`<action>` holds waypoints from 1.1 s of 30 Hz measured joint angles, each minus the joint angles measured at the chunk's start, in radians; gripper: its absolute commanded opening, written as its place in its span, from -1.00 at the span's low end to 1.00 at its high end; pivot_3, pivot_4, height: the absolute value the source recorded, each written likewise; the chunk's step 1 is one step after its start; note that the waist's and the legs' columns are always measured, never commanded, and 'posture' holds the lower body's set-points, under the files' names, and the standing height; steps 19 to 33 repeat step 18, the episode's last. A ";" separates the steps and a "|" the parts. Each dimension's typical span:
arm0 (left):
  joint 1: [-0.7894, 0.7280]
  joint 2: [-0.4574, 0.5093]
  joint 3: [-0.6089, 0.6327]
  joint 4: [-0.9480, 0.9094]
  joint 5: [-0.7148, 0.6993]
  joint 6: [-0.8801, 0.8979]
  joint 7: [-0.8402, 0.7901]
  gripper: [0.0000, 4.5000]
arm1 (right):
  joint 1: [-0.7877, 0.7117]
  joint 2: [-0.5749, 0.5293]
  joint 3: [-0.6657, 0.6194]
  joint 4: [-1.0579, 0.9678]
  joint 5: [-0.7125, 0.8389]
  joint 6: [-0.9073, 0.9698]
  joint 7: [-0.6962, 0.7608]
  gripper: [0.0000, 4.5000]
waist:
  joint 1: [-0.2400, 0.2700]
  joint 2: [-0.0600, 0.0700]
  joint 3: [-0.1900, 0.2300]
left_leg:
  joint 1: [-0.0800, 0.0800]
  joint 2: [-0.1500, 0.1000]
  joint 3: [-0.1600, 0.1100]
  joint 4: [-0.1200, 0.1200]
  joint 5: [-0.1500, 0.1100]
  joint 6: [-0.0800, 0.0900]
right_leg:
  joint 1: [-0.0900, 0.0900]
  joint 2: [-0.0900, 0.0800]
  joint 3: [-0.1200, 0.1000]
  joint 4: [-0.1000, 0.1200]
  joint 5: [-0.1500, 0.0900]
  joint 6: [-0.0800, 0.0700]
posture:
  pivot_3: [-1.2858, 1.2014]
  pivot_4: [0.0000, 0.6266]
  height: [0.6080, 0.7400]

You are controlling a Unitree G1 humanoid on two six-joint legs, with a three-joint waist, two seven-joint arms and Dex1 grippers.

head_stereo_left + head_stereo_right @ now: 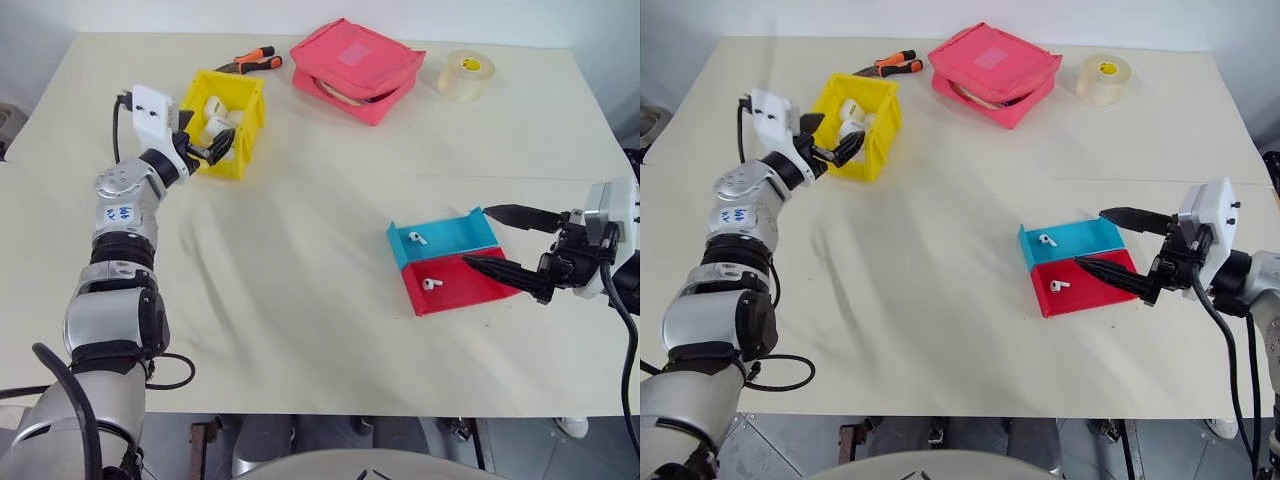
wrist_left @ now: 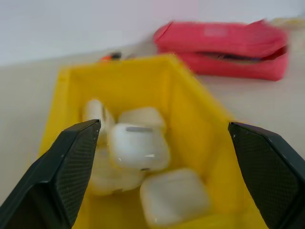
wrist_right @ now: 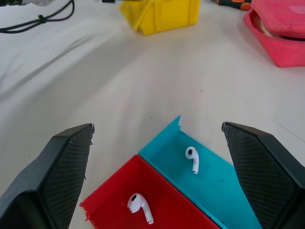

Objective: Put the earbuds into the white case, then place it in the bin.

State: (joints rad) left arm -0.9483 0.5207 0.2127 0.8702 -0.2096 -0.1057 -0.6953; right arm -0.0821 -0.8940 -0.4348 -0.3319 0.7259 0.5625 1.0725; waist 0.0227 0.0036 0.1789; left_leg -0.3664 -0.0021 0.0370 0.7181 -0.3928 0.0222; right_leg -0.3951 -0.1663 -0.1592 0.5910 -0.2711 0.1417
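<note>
The yellow bin point(image 1: 250, 120) stands at the far left of the table with several white cases point(image 2: 138, 145) lying in it. My left gripper point(image 1: 208, 135) hovers at the bin's near rim, open, its fingers point(image 2: 71, 162) spread wide over the cases and holding nothing. One earbud point(image 1: 417, 238) lies in the blue tray point(image 1: 455, 235) and another earbud point(image 3: 139, 206) in the red tray point(image 1: 470, 290). My right gripper point(image 1: 476, 236) is open at the right side of the two trays, its fingertips over their edges, apart from both earbuds.
A pink zip pouch point(image 1: 355, 68) sits behind the bin to the right, a roll of clear tape point(image 1: 465, 75) further right, and orange-handled pliers point(image 1: 250, 63) behind the bin. Bare cream table point(image 1: 300, 260) stretches between the bin and the trays.
</note>
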 measured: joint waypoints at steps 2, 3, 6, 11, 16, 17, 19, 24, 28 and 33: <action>0.070 0.020 0.007 -0.154 -0.040 0.024 -0.047 1.00 | 0.001 0.000 -0.003 0.002 -0.001 -0.007 -0.003 1.00 | -0.002 0.000 0.000 | 0.000 0.000 0.000 0.000 0.000 0.000 | 0.000 0.000 0.000 0.000 0.000 0.000 | 0.03 -0.52 1.00; 0.120 0.036 0.012 -0.248 -0.067 0.050 -0.072 1.00 | -0.004 0.001 0.000 0.003 -0.001 -0.014 -0.003 1.00 | -0.002 0.000 0.000 | 0.000 0.000 0.000 0.000 0.000 0.000 | 0.000 0.000 0.000 0.000 0.000 0.000 | 0.03 -0.52 1.00; 0.285 0.083 0.038 -0.492 -0.142 0.112 -0.138 1.00 | -0.036 0.006 0.025 0.028 -0.004 -0.025 -0.004 1.00 | -0.009 0.000 0.000 | 0.001 0.001 0.000 -0.001 0.000 0.000 | 0.000 0.000 0.001 0.000 0.000 0.000 | 0.03 -0.52 1.00; 0.535 0.128 0.099 -0.742 -0.245 0.201 -0.192 1.00 | -0.079 0.013 0.087 0.114 -0.032 -0.059 0.026 1.00 | -0.008 0.000 0.000 | 0.003 0.001 0.000 -0.001 0.000 0.000 | 0.001 0.000 0.001 0.000 0.000 0.000 | 0.03 -0.52 1.00; 0.764 0.163 0.173 -0.860 -0.317 0.263 -0.254 1.00 | -0.110 -0.004 0.138 0.212 -0.070 -0.092 0.118 1.00 | 0.004 0.000 0.000 | 0.003 0.001 0.000 0.000 0.000 0.000 | 0.002 0.000 0.001 0.000 0.000 0.000 | 0.03 -0.52 1.00; 0.788 0.167 0.187 -0.870 -0.329 0.272 -0.259 1.00 | -0.110 -0.015 0.149 0.225 -0.079 -0.100 0.141 1.00 | 0.005 0.000 0.000 | 0.003 0.001 0.000 0.000 0.000 0.000 | 0.002 0.000 0.001 0.000 0.000 0.000 | 0.03 -0.52 1.00; 0.806 0.168 0.201 -0.880 -0.341 0.278 -0.263 1.00 | -0.110 -0.022 0.154 0.232 -0.083 -0.106 0.161 1.00 | 0.005 0.000 0.000 | 0.003 0.001 0.000 0.000 0.000 0.000 | 0.002 0.000 0.001 0.000 0.000 0.000 | 0.03 -0.52 1.00; 0.806 0.168 0.201 -0.880 -0.341 0.278 -0.263 1.00 | -0.110 -0.022 0.154 0.232 -0.083 -0.106 0.161 1.00 | 0.005 0.000 0.000 | 0.003 0.001 0.000 0.000 0.000 0.000 | 0.002 0.000 0.001 0.000 0.000 0.000 | 0.03 -0.52 1.00; 0.806 0.168 0.201 -0.880 -0.341 0.278 -0.263 1.00 | -0.110 -0.022 0.154 0.232 -0.083 -0.106 0.161 1.00 | 0.005 0.000 0.000 | 0.003 0.001 0.000 0.000 0.000 0.000 | 0.002 0.000 0.001 0.000 0.000 0.000 | 0.03 -0.52 1.00; 0.806 0.168 0.201 -0.880 -0.341 0.278 -0.263 1.00 | -0.110 -0.022 0.154 0.232 -0.083 -0.106 0.161 1.00 | 0.005 0.000 0.000 | 0.003 0.001 0.000 0.000 0.000 0.000 | 0.002 0.000 0.001 0.000 0.000 0.000 | 0.03 -0.52 1.00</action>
